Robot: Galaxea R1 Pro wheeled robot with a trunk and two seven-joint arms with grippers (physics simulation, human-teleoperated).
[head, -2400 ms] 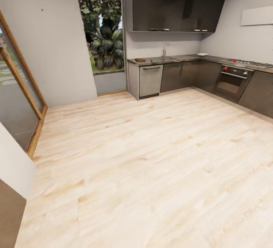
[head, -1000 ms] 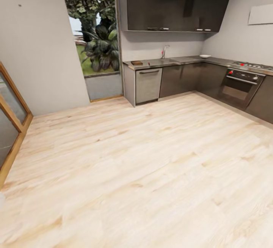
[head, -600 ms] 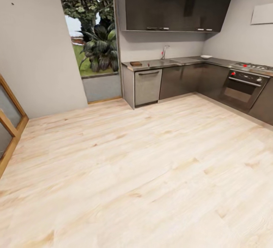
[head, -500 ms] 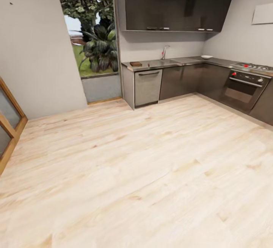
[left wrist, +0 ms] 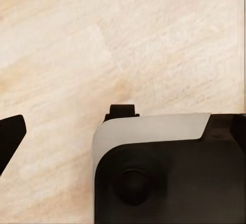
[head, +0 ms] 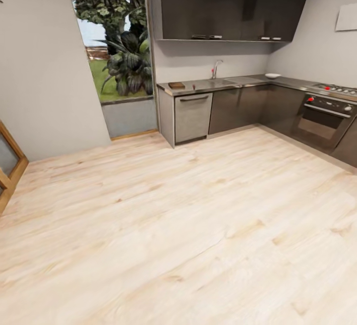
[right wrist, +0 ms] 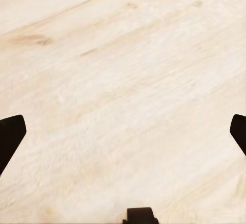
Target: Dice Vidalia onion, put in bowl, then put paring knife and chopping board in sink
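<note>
1. We've rolled on and swung a touch since a moment ago: the whole head view has slid, so the wood-framed door at the near left is almost out of the picture and the kitchen counter run sits a bit more central.
2. We're looking across a wide stretch of light wood floor (head: pixel 188 226) at the countertop (head: pixel 248 80), far ahead and to the right.
3. On its left end lies the chopping board (head: pixel 176 85), a small dark brown slab right by the counter's end.
4. Just right of that is the sink (head: pixel 213 83) with its chrome tap (head: pixel 215 68) rising behind; we can't make out the onion or the knife from this far away.
5. Farther right along the counter sits the white bowl (head: pixel 272 75), well apart from the board.
6. At the far right there's the oven (head: pixel 323 121) with its red knobs.
7. Our left gripper (left wrist: pixel 123 126) hangs over the floor, fingers spread wide with nothing between them.
8. Our right gripper (right wrist: pixel 123 131) is likewise over bare floorboards, its dark fingertips (right wrist: pixel 10 134) far apart and empty.
</note>
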